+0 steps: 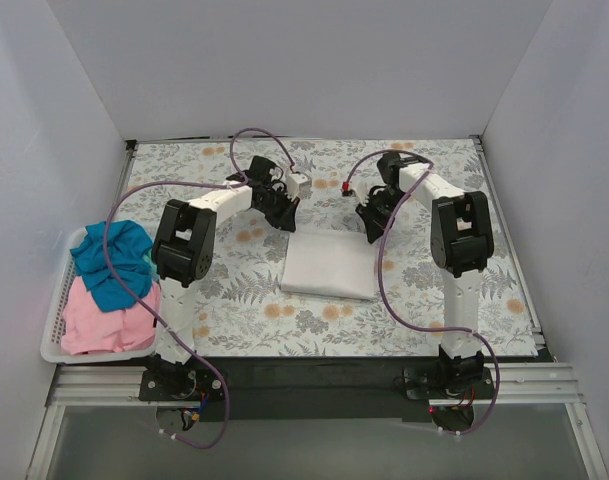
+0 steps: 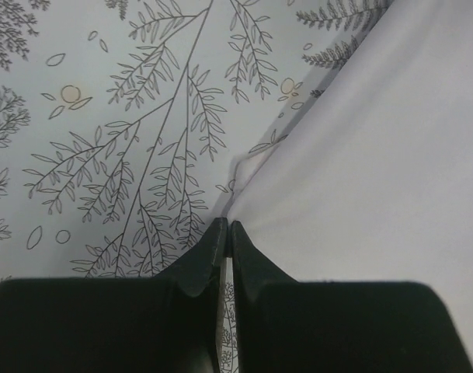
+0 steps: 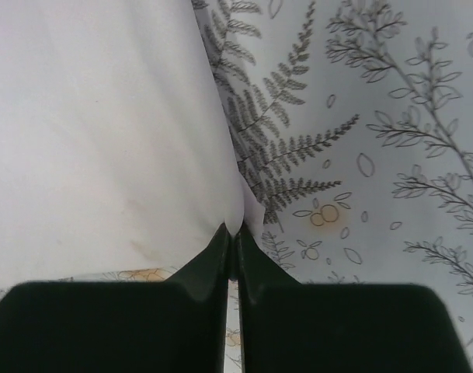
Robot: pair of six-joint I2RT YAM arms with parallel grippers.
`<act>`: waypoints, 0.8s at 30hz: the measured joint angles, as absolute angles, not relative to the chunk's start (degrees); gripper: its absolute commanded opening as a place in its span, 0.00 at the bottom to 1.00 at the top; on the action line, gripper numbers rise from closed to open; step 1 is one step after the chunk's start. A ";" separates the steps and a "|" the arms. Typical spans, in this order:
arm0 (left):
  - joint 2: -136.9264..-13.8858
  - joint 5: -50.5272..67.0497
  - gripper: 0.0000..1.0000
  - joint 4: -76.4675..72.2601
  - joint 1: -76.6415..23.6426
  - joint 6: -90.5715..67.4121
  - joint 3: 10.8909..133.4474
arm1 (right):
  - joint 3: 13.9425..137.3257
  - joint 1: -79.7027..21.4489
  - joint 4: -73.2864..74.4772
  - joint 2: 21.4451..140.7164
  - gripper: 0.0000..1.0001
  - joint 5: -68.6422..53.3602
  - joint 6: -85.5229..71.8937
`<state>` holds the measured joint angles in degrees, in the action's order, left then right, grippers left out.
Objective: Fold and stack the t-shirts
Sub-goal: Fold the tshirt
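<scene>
The left end effector (image 2: pixel 227 227) and right end effector (image 3: pixel 231 230) each clamp a far corner of the white shirt (image 1: pixel 329 262); such shallow pinches could slip during lifting, skewing the fold.

Plain white walls (image 1: pixel 314 60) close in the floral-covered worktop (image 1: pixel 504 290) on three sides, a metal rail (image 1: pixel 534 385) edging its near side.

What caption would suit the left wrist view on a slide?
Jaws closed on a corner of the white t-shirt, above the floral table cover.
</scene>
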<state>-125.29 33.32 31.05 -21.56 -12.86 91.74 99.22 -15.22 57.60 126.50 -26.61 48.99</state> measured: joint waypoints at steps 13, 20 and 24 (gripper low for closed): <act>-114.78 37.85 0.73 30.11 -18.15 -26.83 86.54 | 97.78 -10.74 50.06 113.21 0.98 -33.93 36.86; -93.76 52.25 0.81 20.86 -24.40 -48.84 65.95 | 76.49 -14.76 43.38 93.80 0.98 -51.31 21.58; -93.06 58.02 0.81 14.59 -29.95 -60.40 57.43 | 63.68 -21.39 35.66 93.21 0.98 -56.58 9.13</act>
